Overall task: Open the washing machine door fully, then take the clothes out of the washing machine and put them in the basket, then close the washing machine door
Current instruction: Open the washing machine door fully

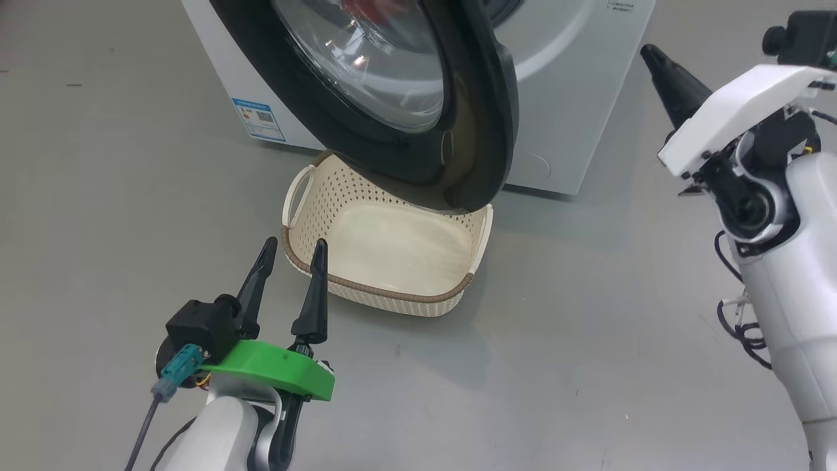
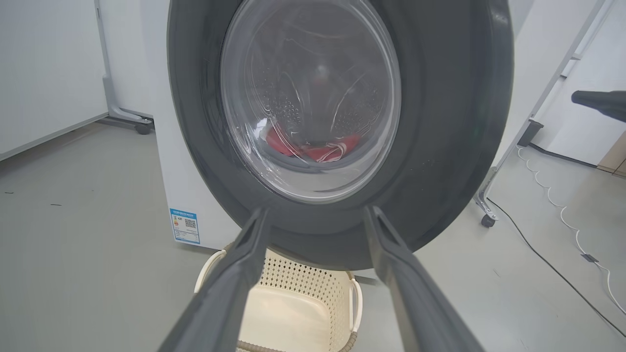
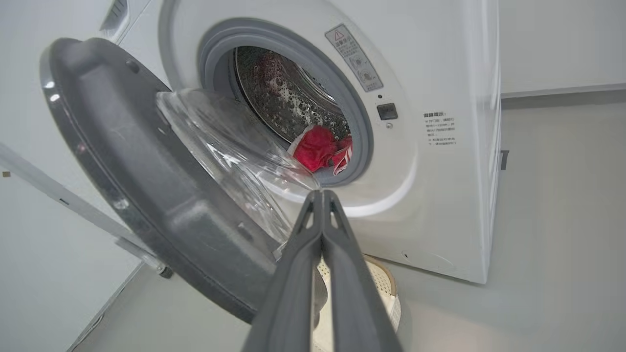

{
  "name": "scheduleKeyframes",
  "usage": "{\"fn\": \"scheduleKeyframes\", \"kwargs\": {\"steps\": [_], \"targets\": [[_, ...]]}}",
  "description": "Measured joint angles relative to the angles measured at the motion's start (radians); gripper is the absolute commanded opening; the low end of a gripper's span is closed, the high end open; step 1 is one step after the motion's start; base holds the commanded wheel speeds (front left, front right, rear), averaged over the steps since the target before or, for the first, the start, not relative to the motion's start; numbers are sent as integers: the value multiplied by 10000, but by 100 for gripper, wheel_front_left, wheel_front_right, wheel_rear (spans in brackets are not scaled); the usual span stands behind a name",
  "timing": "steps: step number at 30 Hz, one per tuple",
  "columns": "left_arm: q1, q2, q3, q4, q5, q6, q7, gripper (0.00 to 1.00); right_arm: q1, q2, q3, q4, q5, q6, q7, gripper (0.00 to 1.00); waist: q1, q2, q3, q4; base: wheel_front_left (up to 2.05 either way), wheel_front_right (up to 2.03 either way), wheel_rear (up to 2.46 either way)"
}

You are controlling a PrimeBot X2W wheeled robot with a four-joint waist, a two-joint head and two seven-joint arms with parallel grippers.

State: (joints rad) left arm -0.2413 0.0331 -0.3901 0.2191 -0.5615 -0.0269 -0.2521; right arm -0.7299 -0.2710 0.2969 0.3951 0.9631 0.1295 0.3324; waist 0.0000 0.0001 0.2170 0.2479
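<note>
Red clothes (image 3: 317,149) spotted inside washing machine (image 3: 440,195), door (image 1: 477,131) over basket (image 1: 392,291); left hand (image 1: 295,243) splayed wide, right hand (image 3: 321,194) pinched together, empty.

Washing machine (image 3: 440,205) with its door (image 3: 137,186) swung partway open to the left.

Red clothes (image 3: 317,149) with a bit of white trim lie at the bottom of the steel drum (image 3: 279,98), behind the door's clear glass bowl. The right gripper (image 3: 321,195) points at the opening's lower rim, fingers pressed together. A cream basket (image 3: 384,286) sits on the floor beneath the door's lower edge.
</note>
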Motion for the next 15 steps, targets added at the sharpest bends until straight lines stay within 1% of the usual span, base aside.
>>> {"fn": "scheduleKeyframes", "kwargs": {"steps": [2, 4, 8, 15], "targets": [[31, 8, 140, 0, 8, 2, 0, 100, 332, -69, 376, -491, -384, 0, -516, 0, 0, 0, -111, -131, 0, 0, 0], [93, 8, 288, 2, 113, 35, 0, 100, 822, -201, 610, -681, -713, 0, -1030, 0, 0, 0, -220, -274, 0, 0, 0], [293, 6, 523, 29, 282, 42, 0, 100, 1923, -531, 736, -700, -1225, 0, -1975, 0, 0, 0, -443, -575, 0, 0, 0], [630, 10, 938, 48, 382, 42, 0, 100, 3261, -729, 846, -813, -1975, 0, -3442, 0, 0, 0, -825, -1107, 0, 0, 0]]}}
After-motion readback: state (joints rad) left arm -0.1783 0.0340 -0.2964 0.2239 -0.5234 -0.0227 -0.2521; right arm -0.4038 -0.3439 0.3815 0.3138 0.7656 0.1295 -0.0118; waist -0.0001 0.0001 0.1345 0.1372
